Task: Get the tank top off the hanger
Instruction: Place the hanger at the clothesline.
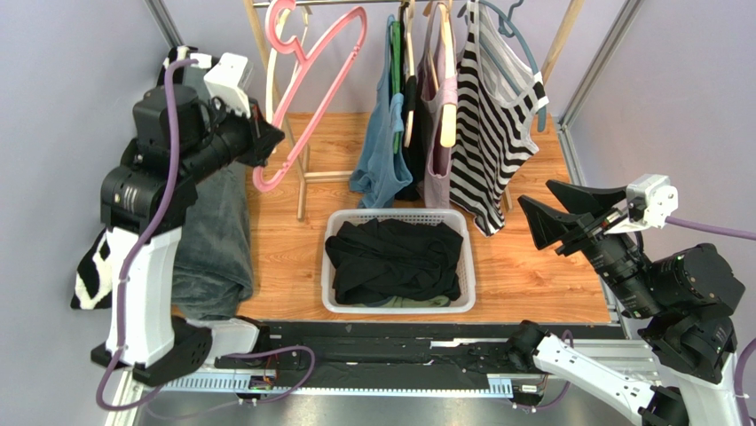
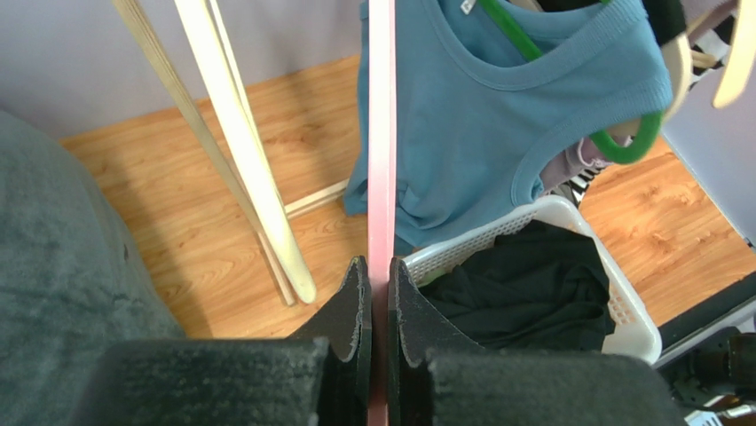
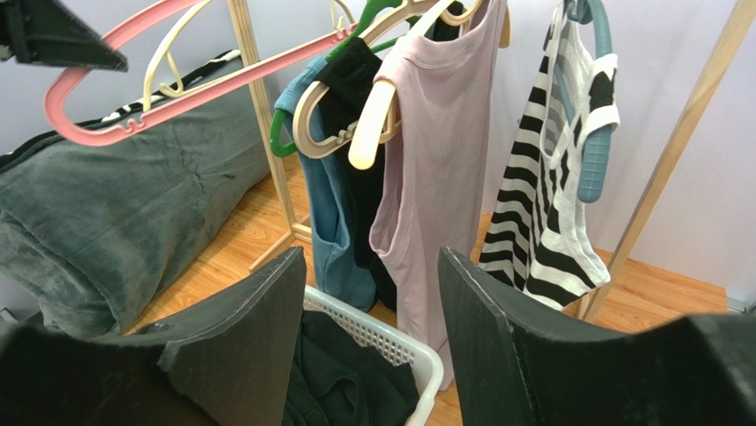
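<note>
Bright even light, soft shadows on the wooden floor, near jaws slightly blurred

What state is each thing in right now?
left pincer: shut on the pink hanger
pink hanger: bare, tilted
right pincer: open, empty
basket: holds black clothes
blue tank top: hanging on a green hanger
lilac tank top: hanging on a beige hanger
striped tank top: hanging on a blue hanger
</note>
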Available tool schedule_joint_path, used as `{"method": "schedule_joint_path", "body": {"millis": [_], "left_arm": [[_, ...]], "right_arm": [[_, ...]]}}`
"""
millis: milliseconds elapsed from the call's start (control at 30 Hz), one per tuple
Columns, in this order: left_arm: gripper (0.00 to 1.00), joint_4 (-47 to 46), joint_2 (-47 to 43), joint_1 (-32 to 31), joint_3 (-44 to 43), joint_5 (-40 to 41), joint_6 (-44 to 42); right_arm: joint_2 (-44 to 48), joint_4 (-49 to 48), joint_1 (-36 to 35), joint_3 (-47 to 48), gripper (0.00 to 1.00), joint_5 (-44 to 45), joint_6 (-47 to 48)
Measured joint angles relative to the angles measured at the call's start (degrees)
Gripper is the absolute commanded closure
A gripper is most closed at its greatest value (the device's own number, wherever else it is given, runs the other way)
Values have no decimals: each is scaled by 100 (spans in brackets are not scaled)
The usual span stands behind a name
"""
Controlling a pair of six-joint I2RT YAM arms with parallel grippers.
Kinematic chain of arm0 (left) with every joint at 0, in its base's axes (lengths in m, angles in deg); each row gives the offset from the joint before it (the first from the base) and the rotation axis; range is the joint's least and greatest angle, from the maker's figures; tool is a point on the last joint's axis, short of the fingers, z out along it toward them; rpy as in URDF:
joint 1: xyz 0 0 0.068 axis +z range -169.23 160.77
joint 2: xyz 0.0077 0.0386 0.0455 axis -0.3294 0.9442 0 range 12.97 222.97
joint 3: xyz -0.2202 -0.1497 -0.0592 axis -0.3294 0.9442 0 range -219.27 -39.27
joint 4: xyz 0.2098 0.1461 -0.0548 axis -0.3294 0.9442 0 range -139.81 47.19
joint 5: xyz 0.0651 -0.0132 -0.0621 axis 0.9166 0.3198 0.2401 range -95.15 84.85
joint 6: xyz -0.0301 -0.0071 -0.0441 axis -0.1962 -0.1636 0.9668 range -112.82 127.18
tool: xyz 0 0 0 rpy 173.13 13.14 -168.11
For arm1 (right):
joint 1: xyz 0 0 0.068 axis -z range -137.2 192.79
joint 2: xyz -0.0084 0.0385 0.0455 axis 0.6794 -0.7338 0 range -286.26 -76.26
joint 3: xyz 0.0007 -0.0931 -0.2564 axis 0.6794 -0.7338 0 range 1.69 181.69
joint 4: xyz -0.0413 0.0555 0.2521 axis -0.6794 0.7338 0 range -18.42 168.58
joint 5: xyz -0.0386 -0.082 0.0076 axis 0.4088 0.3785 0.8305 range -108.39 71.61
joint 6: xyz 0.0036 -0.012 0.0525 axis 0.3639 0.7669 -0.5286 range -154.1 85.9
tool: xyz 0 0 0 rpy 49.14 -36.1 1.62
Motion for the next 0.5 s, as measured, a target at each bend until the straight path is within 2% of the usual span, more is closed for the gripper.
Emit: {"method": "schedule_joint_path", "body": {"millis": [333, 500], "left_arm": [[100, 442, 1539, 4, -1886, 479, 109], [100, 514, 1921, 4, -2214, 623, 103]], "right_arm": [[-66, -13, 0, -61, 39, -114, -66], [-66, -24, 0, -203, 39, -188, -96]]}}
